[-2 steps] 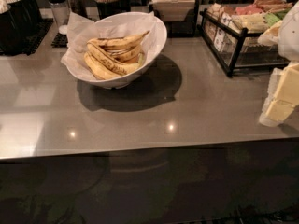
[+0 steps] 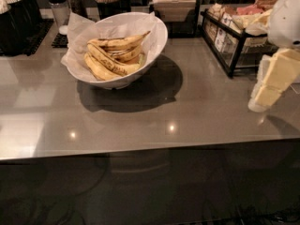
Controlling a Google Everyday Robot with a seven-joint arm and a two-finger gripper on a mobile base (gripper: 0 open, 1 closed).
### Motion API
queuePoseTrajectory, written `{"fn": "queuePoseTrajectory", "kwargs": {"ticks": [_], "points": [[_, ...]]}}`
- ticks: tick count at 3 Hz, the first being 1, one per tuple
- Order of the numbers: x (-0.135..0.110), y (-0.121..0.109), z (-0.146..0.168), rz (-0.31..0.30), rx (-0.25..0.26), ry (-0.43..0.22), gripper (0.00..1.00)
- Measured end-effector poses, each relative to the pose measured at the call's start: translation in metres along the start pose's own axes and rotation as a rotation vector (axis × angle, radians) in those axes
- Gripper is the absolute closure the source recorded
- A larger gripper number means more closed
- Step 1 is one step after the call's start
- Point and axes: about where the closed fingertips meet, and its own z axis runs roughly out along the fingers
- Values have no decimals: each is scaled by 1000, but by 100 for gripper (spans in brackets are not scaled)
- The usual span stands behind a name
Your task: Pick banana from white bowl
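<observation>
I am hanging my gripper (image 2: 273, 81) over the right end of the counter (image 2: 187, 111), and my jaws are standing wide open. The banana (image 2: 119, 42) is lying on top of the other bananas (image 2: 108, 62) in the white bowl (image 2: 159, 36), well apart from my jaws, off to their left and farther back. I am judging the pick as barely begun: reaching across, gripping and lifting are all waiting to be done

1 camera view, high before the grey counter (image 2: 201, 116), angled down and across, mid range, white bowl (image 2: 158, 41) upper left, gripper (image 2: 265, 93) at right edge
</observation>
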Motion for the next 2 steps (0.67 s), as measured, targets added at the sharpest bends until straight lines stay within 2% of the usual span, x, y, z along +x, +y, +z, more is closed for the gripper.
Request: {"fn": "queuePoseTrajectory", "kwargs": {"ticks": [2], "points": [[-95,-56,25,-167,-94,-207,0]]}}
